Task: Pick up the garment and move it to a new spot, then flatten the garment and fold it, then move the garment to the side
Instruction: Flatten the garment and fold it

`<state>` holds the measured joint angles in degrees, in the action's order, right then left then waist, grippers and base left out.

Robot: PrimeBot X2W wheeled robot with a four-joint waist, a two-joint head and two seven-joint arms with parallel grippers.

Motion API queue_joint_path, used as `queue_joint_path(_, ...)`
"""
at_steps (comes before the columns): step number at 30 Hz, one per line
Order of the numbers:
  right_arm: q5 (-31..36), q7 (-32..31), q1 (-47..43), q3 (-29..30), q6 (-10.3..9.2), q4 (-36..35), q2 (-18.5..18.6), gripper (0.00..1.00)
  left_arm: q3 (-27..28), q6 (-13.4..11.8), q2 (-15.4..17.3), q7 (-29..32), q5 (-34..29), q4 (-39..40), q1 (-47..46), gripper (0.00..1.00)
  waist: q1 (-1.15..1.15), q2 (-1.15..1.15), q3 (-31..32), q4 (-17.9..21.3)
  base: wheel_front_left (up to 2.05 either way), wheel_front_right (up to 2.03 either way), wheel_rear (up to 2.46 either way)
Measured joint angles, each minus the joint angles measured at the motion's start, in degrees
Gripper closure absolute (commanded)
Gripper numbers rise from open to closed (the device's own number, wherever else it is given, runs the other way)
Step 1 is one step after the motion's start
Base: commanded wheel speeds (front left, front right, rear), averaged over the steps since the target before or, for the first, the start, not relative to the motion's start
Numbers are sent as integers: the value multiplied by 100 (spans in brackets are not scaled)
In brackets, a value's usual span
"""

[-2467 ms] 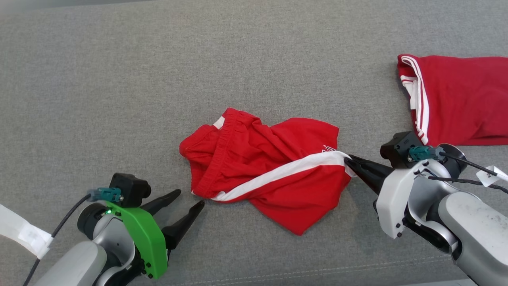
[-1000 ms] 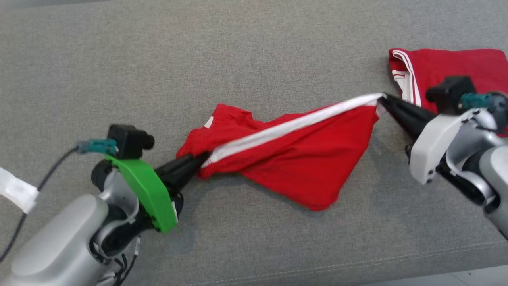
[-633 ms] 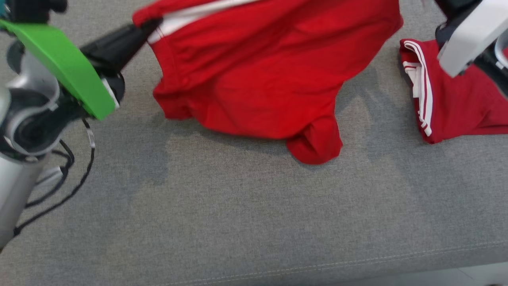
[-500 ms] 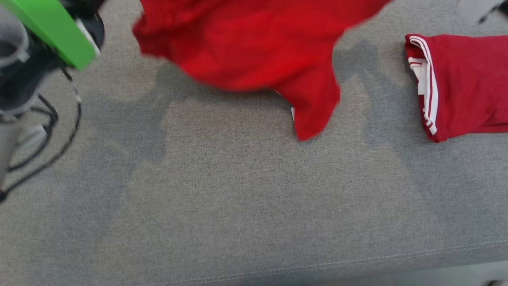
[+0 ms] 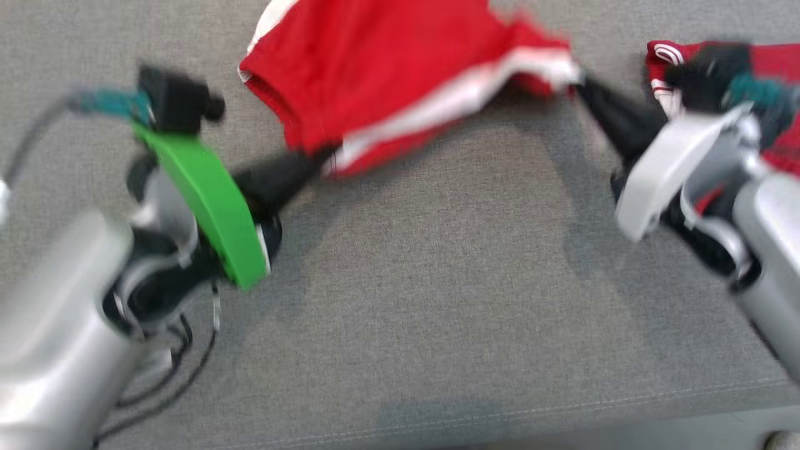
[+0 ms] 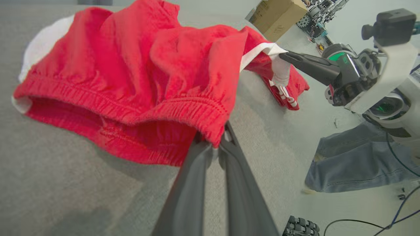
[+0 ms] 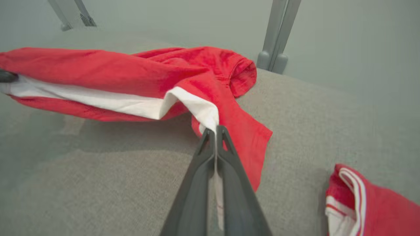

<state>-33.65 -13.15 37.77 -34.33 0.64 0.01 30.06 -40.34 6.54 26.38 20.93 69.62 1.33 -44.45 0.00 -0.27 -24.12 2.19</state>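
On the left, the left gripper, mounted behind a green wrist cover, has its two dark fingers clamped shut on the elastic waistband of the garment, a pair of red shorts with a white side stripe. The left wrist view shows the waistband bunched and pinched at the tips of this gripper.

The shorts stretch across the far middle of the grey upholstered surface, pulled between the two arms. The near, white-striped edge is raised, with a shadow beneath it. The red cloth behind it sags toward the cushion, and the far leg opening lies on the cushion in the right wrist view.

On the right, the right gripper is closed on the end of the white stripe. Its own camera shows the fingers pressed together with white fabric caught between them. The left wrist view also shows it, holding the stripe's corner.

At the far right, a second red garment with white trim lies folded on the surface, behind the right arm and apart from the shorts. The head view is blurred.
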Motion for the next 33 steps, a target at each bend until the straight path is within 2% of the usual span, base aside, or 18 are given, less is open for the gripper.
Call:
queue_joint_path(3, -250, 4, -793, -80, -31, 48, 12, 100, -243, 0, 203, 99, 196, 104, 765, 100, 0, 0, 58, -7, 0, 0, 0)
queue_joint_path(7, -497, 64, -1174, -59, -79, -31, 9, 100, -260, 0, 454, 115, 436, 263, 1368, 100, 0, 0, 129, -15, 0, 0, 0)
queue_joint_path(13, -514, 158, -1410, -56, -120, -160, 104, 100, -220, 0, 609, -111, 365, 364, 1533, 100, 0, 0, 189, -83, 0, 0, 0)
queue_joint_path(20, -509, 88, -1730, -292, -98, -270, 280, 99, -141, 1, 598, -533, 265, 434, 1870, 100, 0, 0, 212, -132, 0, 0, 0)
queue_joint_path(21, -508, 53, -1780, -316, -98, -279, 291, 79, -144, 1, 573, -586, 233, 415, 1894, 100, 0, 0, 213, -136, 0, 0, 0)
queue_joint_path(22, -506, 45, -1830, -342, -98, -296, 299, 64, -147, 1, 550, -626, 192, 387, 1913, 100, 0, 0, 215, -139, 0, 0, 0)
queue_joint_path(23, -491, 22, -1862, -386, -75, -313, 314, 24, -153, 2, 547, -680, 130, 344, 1936, 100, 0, 0, 218, -139, 0, 0, 0)
queue_joint_path(24, -465, -12, -1875, -442, -56, -322, 338, 0, -151, 2, 550, -735, 68, 301, 1975, 100, 0, 0, 223, -136, 0, 0, 0)
queue_joint_path(27, -372, -26, -1952, -485, -71, -345, 405, 0, -172, 3, 543, -868, 55, 204, 2118, 95, 0, 0, 249, -117, 0, 0, 0)
queue_joint_path(28, -314, -26, -1960, -487, -75, -345, 443, 0, -186, 4, 541, -899, 53, 166, 2157, 78, 0, 0, 263, -110, 0, 0, 0)
queue_joint_path(30, -264, 2, -1971, -452, -120, -357, 474, 0, -207, 5, 538, -991, 11, 108, 2232, 51, 0, 0, 294, -93, 0, 0, 0)
queue_joint_path(31, -260, 11, -1990, -424, -141, -380, 474, 0, -219, 5, 537, -1018, 3, 94, 2259, 26, 0, 0, 313, -86, 0, 0, 0)
queue_joint_path(32, -249, 64, -2029, -383, -186, -416, 479, 0, -227, 5, 535, -1050, 1, 93, 2284, 7, 0, 0, 332, -79, 0, 0, 0)
queue_joint_path(33, -250, 123, -2090, -330, -245, -448, 479, 0, -234, 8, 533, -1081, -21, 85, 2311, 0, 0, 0, 352, -75, 0, 0, 0)
